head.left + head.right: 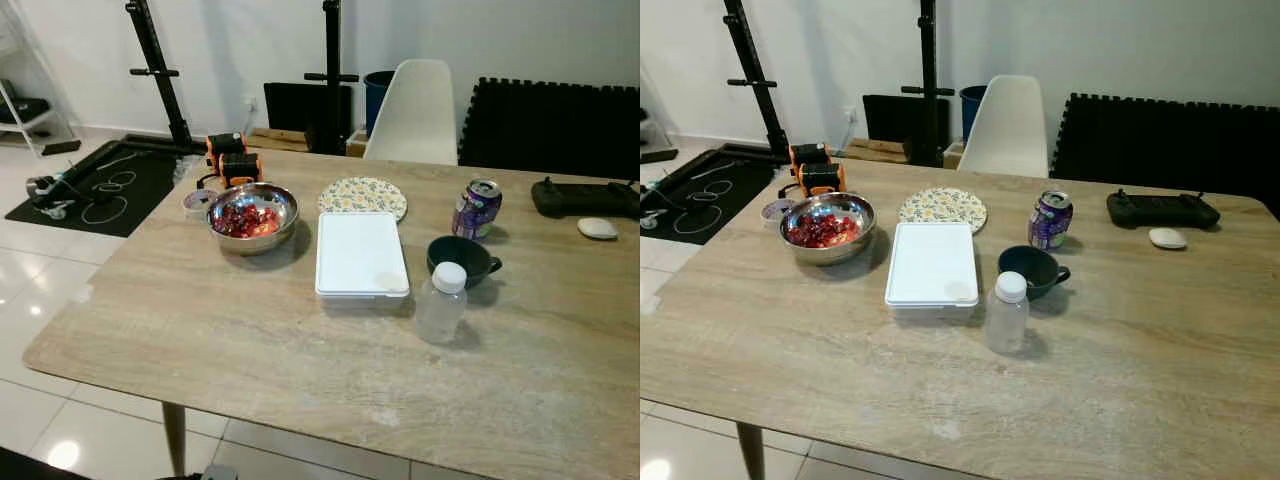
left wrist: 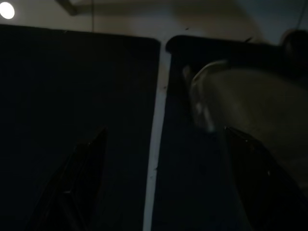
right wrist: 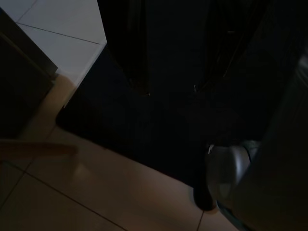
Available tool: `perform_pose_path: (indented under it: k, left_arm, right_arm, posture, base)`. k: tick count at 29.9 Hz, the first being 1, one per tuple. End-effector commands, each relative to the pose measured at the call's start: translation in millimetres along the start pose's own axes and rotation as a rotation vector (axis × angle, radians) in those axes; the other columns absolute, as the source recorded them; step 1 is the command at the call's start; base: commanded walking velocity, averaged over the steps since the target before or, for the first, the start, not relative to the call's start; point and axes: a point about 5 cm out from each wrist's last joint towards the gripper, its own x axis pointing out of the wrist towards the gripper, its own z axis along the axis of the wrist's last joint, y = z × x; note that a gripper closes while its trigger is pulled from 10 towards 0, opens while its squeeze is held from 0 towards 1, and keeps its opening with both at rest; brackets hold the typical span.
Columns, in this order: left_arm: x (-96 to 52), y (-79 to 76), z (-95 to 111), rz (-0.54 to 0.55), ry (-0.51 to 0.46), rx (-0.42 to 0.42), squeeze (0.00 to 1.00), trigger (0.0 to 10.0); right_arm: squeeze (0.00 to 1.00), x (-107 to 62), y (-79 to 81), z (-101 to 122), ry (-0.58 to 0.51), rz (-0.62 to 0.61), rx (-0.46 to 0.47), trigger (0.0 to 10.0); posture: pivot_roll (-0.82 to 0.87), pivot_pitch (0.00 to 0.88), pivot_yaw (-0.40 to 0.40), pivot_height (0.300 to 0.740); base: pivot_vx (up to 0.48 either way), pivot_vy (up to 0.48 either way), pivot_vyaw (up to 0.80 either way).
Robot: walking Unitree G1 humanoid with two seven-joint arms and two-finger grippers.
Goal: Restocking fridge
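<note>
On the wooden table stand a steel bowl of red fruit, a white lidded container, a clear bottle with a white cap, a dark cup, a purple can and a patterned plate. My left gripper hangs low over a dark floor mat, open, with nothing between its fingers. The right gripper hangs over a dark mat and beige tiles, and its view is dim but readable.
A white chair stands at the table's far side. A black controller and a small white object lie at the far right. An orange-black device and a tape roll sit beyond the bowl. Black stands and foam mats line the wall.
</note>
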Motion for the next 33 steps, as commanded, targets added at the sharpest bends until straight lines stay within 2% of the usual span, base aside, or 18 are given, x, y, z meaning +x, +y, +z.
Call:
perform_pose_path:
  k: [1, 5, 7, 9, 11, 14, 16, 18, 20, 21, 22, 24, 25, 26, 29, 30, 32, 33]
  left_arm:
    - [-2.6, 5.3, -14, 0.003, 0.045, 0.017, 0.00, 10.0]
    - [-7.0, 17.7, -27, 0.038, 0.084, -0.012, 0.00, 10.0]
    - [-7.5, 20.4, -26, 0.043, 0.081, -0.002, 0.00, 10.0]
    - [-7.3, 23.9, -20, 0.052, 0.055, -0.011, 0.00, 10.0]
    - [-6.5, 30.3, -1, 0.079, -0.009, -0.033, 0.00, 10.0]
    - [-6.4, 33.3, 9, 0.092, -0.042, -0.044, 0.00, 10.0]
    - [-6.6, 37.9, 26, 0.126, -0.096, -0.033, 0.00, 10.0]
    - [-6.6, 37.9, 26, 0.126, -0.096, -0.033, 0.00, 10.0]
    - [-7.8, 43.5, 36, 0.167, -0.125, -0.040, 0.00, 10.0]
    - [-7.8, 43.5, 36, 0.167, -0.125, -0.040, 0.00, 10.0]
    - [-8.1, 44.4, 35, 0.167, -0.123, -0.044, 0.00, 10.0]
    - [-8.1, 44.4, 35, 0.167, -0.123, -0.044, 0.00, 10.0]
    - [-8.4, 45.1, 32, 0.162, -0.112, -0.047, 0.00, 10.0]
    - [-9.0, 46.3, 25, 0.158, -0.096, -0.070, 0.00, 10.0]
    - [-9.4, 46.4, 17, 0.155, -0.079, -0.089, 0.00, 10.0]
    - [-8.1, 38.8, 6, 0.133, -0.055, -0.114, 0.00, 10.0]
    - [-5.6, 27.8, 3, 0.108, -0.045, -0.115, 0.00, 10.0]
    - [-5.6, 27.8, 3, 0.108, -0.045, -0.115, 0.00, 10.0]
  right_arm:
    - [0.00, 0.0, 4.0, -6, 0.021, -0.008, 0.054, 10.0]
    - [0.00, -0.1, 14.8, -9, 0.033, 0.001, 0.110, 10.0]
    - [0.00, -0.1, 18.8, -9, 0.031, 0.010, 0.090, 10.0]
    - [0.00, -0.2, 23.7, -7, 0.027, 0.016, 0.072, 10.0]
    - [0.00, -0.5, 33.0, -1, 0.007, 0.022, 0.026, 10.0]
    - [0.00, -0.8, 37.3, 2, -0.010, 0.020, 0.016, 10.0]
    - [0.00, -1.3, 42.2, 9, -0.047, -0.001, 0.009, 10.0]
    - [0.00, -1.3, 42.2, 9, -0.047, -0.001, 0.009, 10.0]
    - [0.00, -0.5, -1.4, -6, -0.037, -0.076, 0.006, 10.0]
    - [0.00, -0.5, -1.4, -6, -0.037, -0.076, 0.006, 10.0]
    - [0.00, -1.4, -17.5, -9, -0.035, -0.103, 0.023, 10.0]
    - [0.00, -1.4, -17.5, -9, -0.035, -0.103, 0.023, 10.0]
    - [0.00, -2.4, -27.8, -10, -0.046, -0.122, 0.044, 10.0]
    - [0.00, -2.7, -30.3, -6, -0.072, -0.124, 0.082, 10.0]
    - [0.00, -2.8, -30.1, -3, -0.097, -0.119, 0.105, 10.0]
    - [0.00, -3.3, -32.8, -1, -0.125, -0.120, 0.116, 10.0]
    - [0.00, -3.8, -36.6, 0, -0.132, -0.126, 0.125, 10.0]
    - [0.00, -3.8, -36.6, 0, -0.132, -0.126, 0.125, 10.0]
  posture:
    - [-0.11, 0.000, 0.027, 0.740]
    - [-0.11, 0.000, 0.048, 0.740]
    - [-0.09, 0.000, 0.049, 0.740]
    - [-0.06, 0.000, 0.038, 0.740]
    - [-0.04, 0.000, 0.029, 0.740]
    - [-0.04, 0.000, 0.030, 0.740]
    - [-0.02, 0.000, 0.033, 0.740]
    - [-0.02, 0.000, 0.033, 0.740]
    - [0.00, 0.000, 0.054, 0.740]
    - [0.00, 0.000, 0.054, 0.740]
    - [0.00, 0.004, 0.050, 0.740]
    - [0.00, 0.004, 0.050, 0.740]
    - [0.01, 0.008, 0.042, 0.740]
    - [0.01, 0.005, 0.035, 0.740]
    - [0.01, 0.013, 0.034, 0.740]
    - [0.01, 0.023, 0.020, 0.740]
    - [0.00, 0.022, 0.002, 0.740]
    - [0.00, 0.022, 0.002, 0.740]
  base:
    - [0.000, 0.000, 0.00]
    - [0.000, 0.000, 0.00]
    - [0.000, 0.000, 0.00]
    - [0.000, 0.000, 0.00]
    - [0.000, 0.000, 0.00]
    - [0.000, 0.000, 0.00]
    - [0.000, 0.000, 0.00]
    - [0.000, 0.000, 0.00]
    - [0.000, 0.000, 0.00]
    - [0.000, 0.000, 0.00]
    - [0.000, 0.000, 0.00]
    - [0.000, 0.000, 0.00]
    - [0.000, 0.000, 0.00]
    - [0.000, 0.000, 0.00]
    - [0.000, 0.000, 0.00]
    - [0.000, 0.000, 0.00]
    - [0.000, 0.000, 0.00]
    - [0.000, 0.000, 0.00]
